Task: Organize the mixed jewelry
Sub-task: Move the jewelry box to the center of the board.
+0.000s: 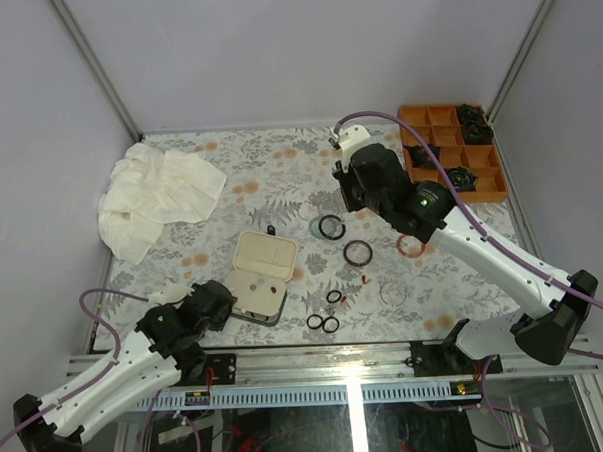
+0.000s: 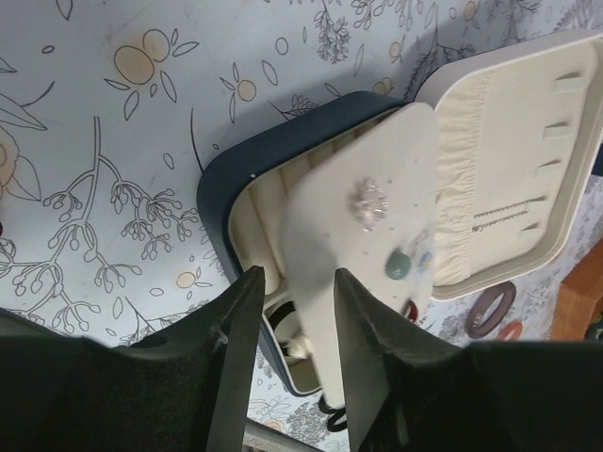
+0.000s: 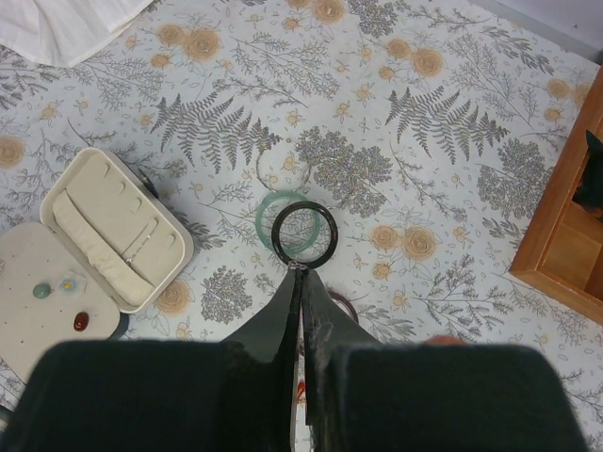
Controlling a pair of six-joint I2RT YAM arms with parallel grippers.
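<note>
The hinged case (image 1: 266,254) lies open at the table's front left, its cream lid (image 2: 513,179) folded back. Over its dark base (image 2: 219,188) a cream panel (image 2: 349,245) with small studs sits raised. My left gripper (image 2: 297,275) is open, its jaws either side of the panel's near edge, with a sliver of gap on the left. My right gripper (image 3: 301,271) is shut and empty; a black ring (image 3: 303,231) lies on the table, overlapping a teal ring (image 3: 283,218). On the table lie a maroon ring (image 1: 358,252), small black rings (image 1: 323,323), a clear hoop (image 1: 392,292) and a red bit (image 1: 367,278).
A crumpled white cloth (image 1: 155,192) lies at the back left. An orange compartment tray (image 1: 450,149) with black pieces stands at the back right. An orange-red ring (image 1: 410,245) rests under the right arm. A metal rail (image 1: 317,353) runs along the near edge.
</note>
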